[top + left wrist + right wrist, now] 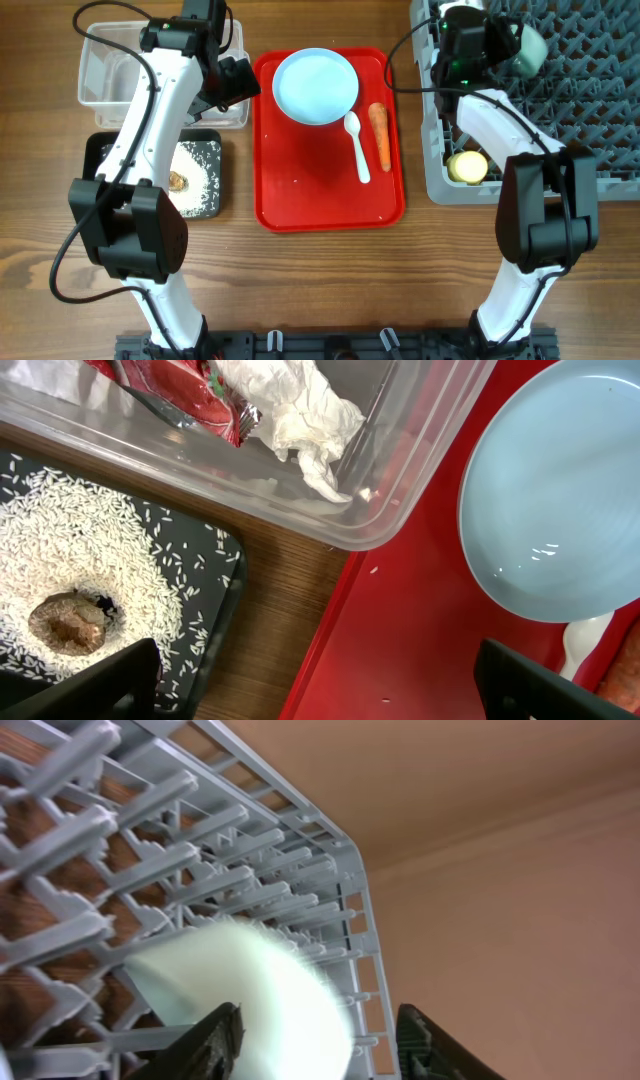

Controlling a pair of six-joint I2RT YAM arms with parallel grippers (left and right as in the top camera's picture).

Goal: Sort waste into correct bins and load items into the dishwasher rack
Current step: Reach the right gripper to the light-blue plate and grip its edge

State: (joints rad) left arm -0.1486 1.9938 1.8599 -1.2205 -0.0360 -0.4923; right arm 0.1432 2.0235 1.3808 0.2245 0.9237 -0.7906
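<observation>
The light blue plate (pixel 315 85), white spoon (pixel 357 145) and orange carrot (pixel 380 135) lie on the red tray (pixel 300 200). The clear tub (pixel 110 75) holds the crumpled napkin (pixel 300 410) and red wrapper (pixel 190 385). The black tray (pixel 210 150) holds rice (pixel 90 550) and the brown lump (pixel 68 622). My left gripper (pixel 320 695) is open and empty, over the tub's corner and the red tray's edge. The grey rack (pixel 600 120) holds the yellow cup (pixel 467 165) and a pale bowl (pixel 530 45). My right gripper (pixel 320 1040) is open around that bowl (pixel 250 1000), with a gap on one side.
The left arm (pixel 150 130) reaches over the black tray and the tub. The right arm (pixel 520 150) lies over the rack's left part. Bare wooden table (pixel 330 290) lies in front of the red tray. Only one bowl shows.
</observation>
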